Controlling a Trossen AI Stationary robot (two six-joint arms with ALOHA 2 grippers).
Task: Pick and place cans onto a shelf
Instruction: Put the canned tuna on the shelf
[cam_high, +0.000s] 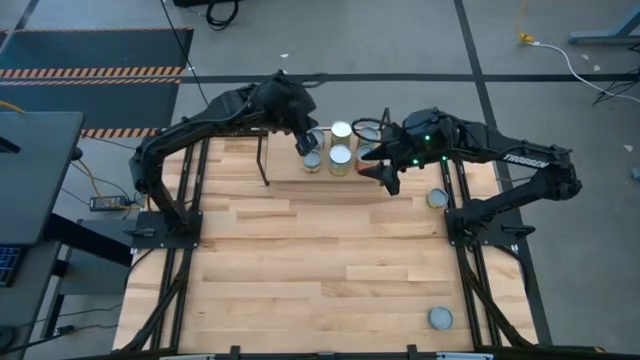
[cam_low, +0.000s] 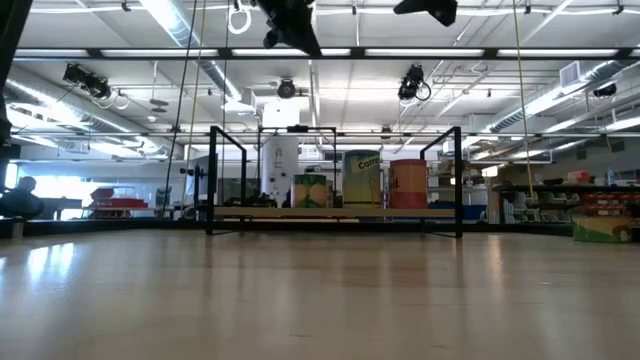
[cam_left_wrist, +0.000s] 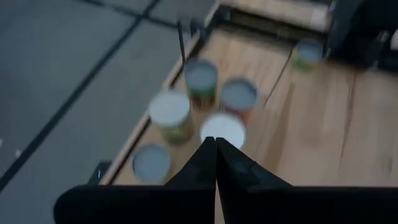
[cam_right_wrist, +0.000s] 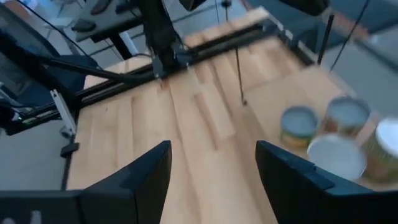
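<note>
Pale planked wooden table (cam_high: 320, 250), black-railed. Round silver-lidded cans (cam_high: 340, 155) clustered on thin black-framed shelf (cam_low: 335, 212). Left gripper (cam_high: 305, 146) pinched together above them; right gripper (cam_high: 385, 178) spread apart, empty.

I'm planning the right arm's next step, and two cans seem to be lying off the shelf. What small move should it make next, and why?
Probably swing the right gripper, open and empty, toward the loose can beside it near the table's right edge. That can sits off the shelf, closer than the other stray can.
</note>
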